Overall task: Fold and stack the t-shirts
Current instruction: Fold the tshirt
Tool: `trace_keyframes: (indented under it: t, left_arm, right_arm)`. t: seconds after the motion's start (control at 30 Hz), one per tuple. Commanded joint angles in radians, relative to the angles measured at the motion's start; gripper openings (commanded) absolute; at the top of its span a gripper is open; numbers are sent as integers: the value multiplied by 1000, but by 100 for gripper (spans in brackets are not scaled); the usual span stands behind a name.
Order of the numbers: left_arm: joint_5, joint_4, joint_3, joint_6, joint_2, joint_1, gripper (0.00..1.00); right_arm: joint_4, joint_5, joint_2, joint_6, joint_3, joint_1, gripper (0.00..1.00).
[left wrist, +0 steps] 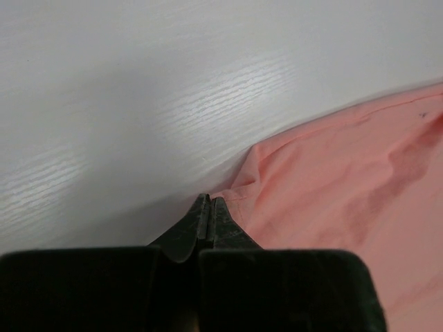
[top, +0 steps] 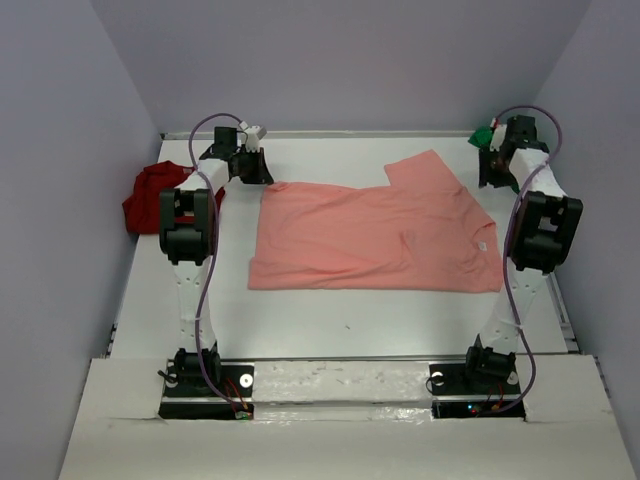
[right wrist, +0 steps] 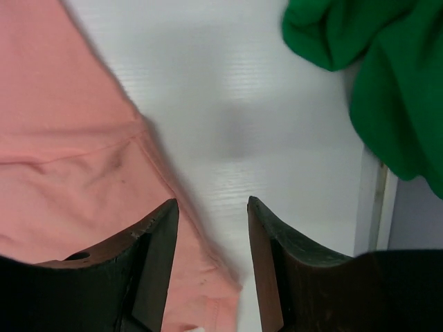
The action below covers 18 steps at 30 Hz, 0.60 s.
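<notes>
Three soft cloth t-shirts, one per colour, lie on one white fine-grained table (top: 330,320). At ten o'clock the dark red t-shirt (top: 150,198) sits bunched in a lump. The black left gripper (left wrist: 210,206) is clenched, its tips at the eleven o'clock corner of the salmon-pink t-shirt (top: 370,235), which lies flat and lightly wrinkled at centre; whether cloth is pinched I cannot tell. The black right gripper (right wrist: 211,207) stands released above that shirt's edge. At two o'clock the bright green t-shirt (right wrist: 394,90) lies heaped.
</notes>
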Motion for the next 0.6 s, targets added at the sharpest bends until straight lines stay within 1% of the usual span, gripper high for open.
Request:
trace_keyframes:
  t: [0.0,0.1,0.13,0.17,0.2,0.23,0.3,0.37,0.57]
  left_arm:
    - [21,13,-12,17,-89,-2,0]
    - [10,14,-16,26,-92,-3,0]
    - [8,13,-21,31,-93,-2,0]
    - [5,13,-22,31,-95,-2,0]
    - [5,14,-24,32,-96,-2,0]
    - [4,14,-27,34,-96,-2,0]
    - [-1,14,-30,35,-98,-2,0]
    - [-5,14,-30,38,-99,-2,0]
    - [-21,7,-28,48,-106,-2,0]
  right_arm:
    - [-83,-286,9,66,94,-56,50]
    - [-117,-372,47,82,155,-57,50]
    - [-149,-387,66,89,220,-57,51]
    - [-174,-407,117,91,267,-57,51]
    - [-203,-450,148,93,314,-57,51]
    - [-229,-467,179,93,406,-57,50]
    - [-287,-519,248,90,480,-57,50]
    - [-301,-550,270,93,520,-57,50]
    - [-304,-579,320,90,549,-57,50]
